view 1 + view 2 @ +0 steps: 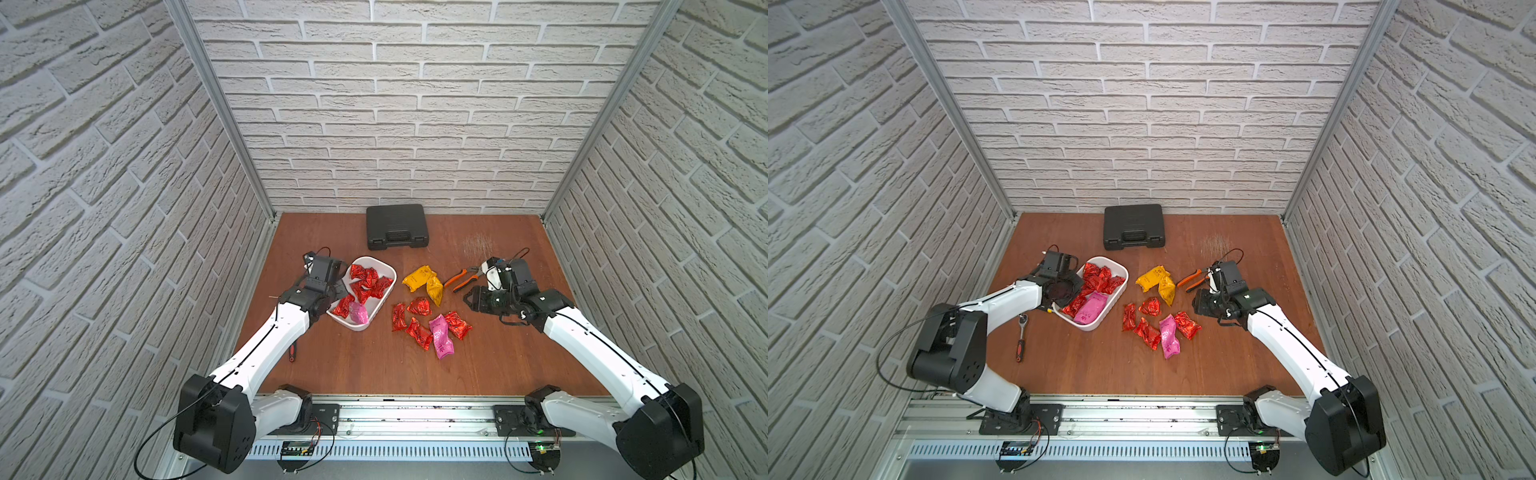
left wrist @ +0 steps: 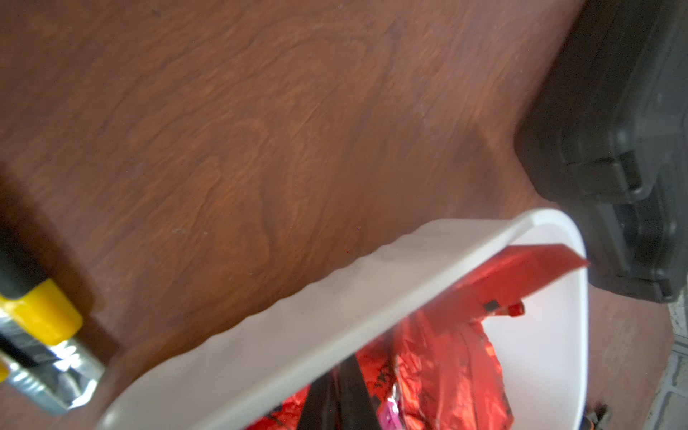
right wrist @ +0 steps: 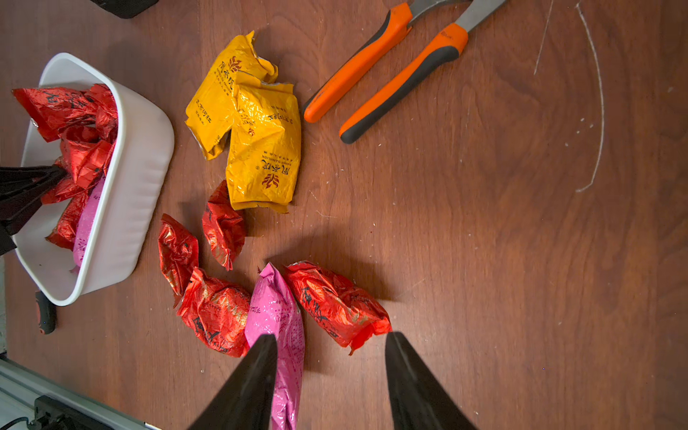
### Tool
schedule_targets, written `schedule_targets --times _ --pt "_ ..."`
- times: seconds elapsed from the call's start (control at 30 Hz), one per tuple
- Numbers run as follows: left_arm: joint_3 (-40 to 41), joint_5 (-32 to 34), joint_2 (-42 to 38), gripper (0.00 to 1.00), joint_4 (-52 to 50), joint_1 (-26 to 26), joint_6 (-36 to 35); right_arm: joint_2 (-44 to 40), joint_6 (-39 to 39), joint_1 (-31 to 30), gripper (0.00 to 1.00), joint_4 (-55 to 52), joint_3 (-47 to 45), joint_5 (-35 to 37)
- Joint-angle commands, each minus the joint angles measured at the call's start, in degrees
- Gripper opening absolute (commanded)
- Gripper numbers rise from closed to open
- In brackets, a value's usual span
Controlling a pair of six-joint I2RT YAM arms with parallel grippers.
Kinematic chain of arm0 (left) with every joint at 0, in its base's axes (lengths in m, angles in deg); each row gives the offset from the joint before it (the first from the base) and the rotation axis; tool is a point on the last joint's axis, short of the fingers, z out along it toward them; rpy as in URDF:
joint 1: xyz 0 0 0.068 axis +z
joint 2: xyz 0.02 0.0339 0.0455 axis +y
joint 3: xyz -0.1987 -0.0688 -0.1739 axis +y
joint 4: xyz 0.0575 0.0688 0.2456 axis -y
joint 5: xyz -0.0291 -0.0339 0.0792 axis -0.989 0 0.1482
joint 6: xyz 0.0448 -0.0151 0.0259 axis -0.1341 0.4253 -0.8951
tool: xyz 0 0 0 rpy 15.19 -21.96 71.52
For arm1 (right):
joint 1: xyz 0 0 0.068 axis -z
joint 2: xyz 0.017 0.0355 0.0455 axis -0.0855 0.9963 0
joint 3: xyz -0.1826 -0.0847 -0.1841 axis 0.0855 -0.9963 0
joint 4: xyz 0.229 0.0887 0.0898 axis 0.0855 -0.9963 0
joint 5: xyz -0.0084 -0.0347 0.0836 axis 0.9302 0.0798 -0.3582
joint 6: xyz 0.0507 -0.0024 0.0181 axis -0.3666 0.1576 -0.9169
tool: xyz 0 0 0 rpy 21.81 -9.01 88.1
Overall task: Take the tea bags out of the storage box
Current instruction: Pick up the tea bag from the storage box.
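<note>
Storage box (image 1: 360, 326) set on table (image 1: 498, 357), left of centre. Several red tea bags (image 1: 368, 282) and one pink packet (image 1: 358, 312) seen inside it. Left gripper (image 3: 61, 174) lowered into box, jaws pressed together, tips among red foil; whether any foil is pinched cannot be told. Just right of box, on wood: two yellow packets (image 1: 426, 280), four red, one pink bag (image 1: 439, 338). Right gripper (image 3: 331, 335) held beside that pile, jaws spread, nothing gripped. Pliers (image 1: 459, 280) laid nearby; black case (image 1: 397, 226) by back wall.
</note>
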Motion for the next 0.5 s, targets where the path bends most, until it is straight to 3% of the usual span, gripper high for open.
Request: schedule_targets --times 0.0,0.3,0.47 --pt "1.63 1.9 -3.71 0.0 -2.44 0.47 -1.02 -1.27 -0.48 0.53 0.52 2.44 0.45 -1.14" --pt "2.83 8.45 -14.82 0.0 -14.75 -2.59 -4.06 -1.32 -0.51 0.62 0.52 4.1 0.54 -1.8" --pt "2.54 12.54 -20.18 0.0 -15.93 -4.37 -13.06 -2.52 0.55 0.6 0.52 4.16 0.54 -2.02"
